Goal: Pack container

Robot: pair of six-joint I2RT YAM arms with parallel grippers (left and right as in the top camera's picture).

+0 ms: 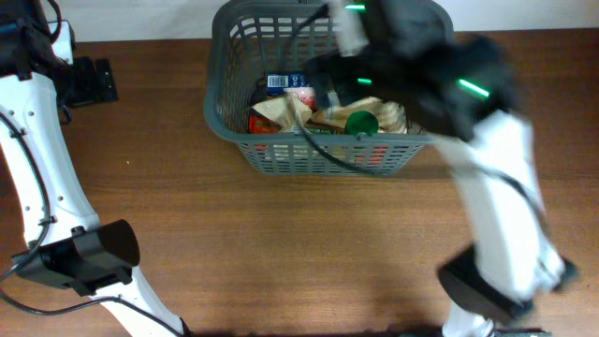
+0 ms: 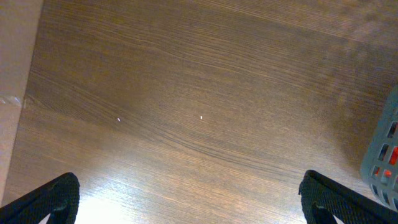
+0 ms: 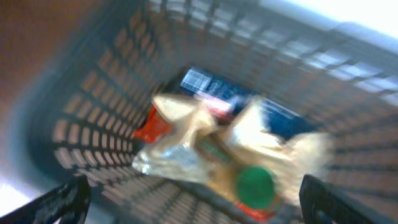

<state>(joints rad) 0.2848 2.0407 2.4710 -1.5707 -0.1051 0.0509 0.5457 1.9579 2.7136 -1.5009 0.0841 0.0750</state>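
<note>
The dark grey slotted container (image 1: 225,122) stands at the back middle of the wooden table. Inside lie pale crinkled bags (image 1: 281,110), a blue packet (image 1: 281,82), a red packet (image 1: 262,124) and a green-capped item (image 1: 361,122). My right arm is blurred over the container's right side. In the right wrist view its gripper (image 3: 193,202) is open and empty above the container (image 3: 81,130), the pale bags (image 3: 186,134) and the green cap (image 3: 255,185). My left gripper (image 2: 189,199) is open and empty over bare wood, with the container's corner (image 2: 382,155) at the right edge.
The left arm's white links (image 1: 42,178) and black base (image 1: 84,257) occupy the table's left side. The right arm's base (image 1: 496,281) stands at the front right. My left gripper is at the back left.
</note>
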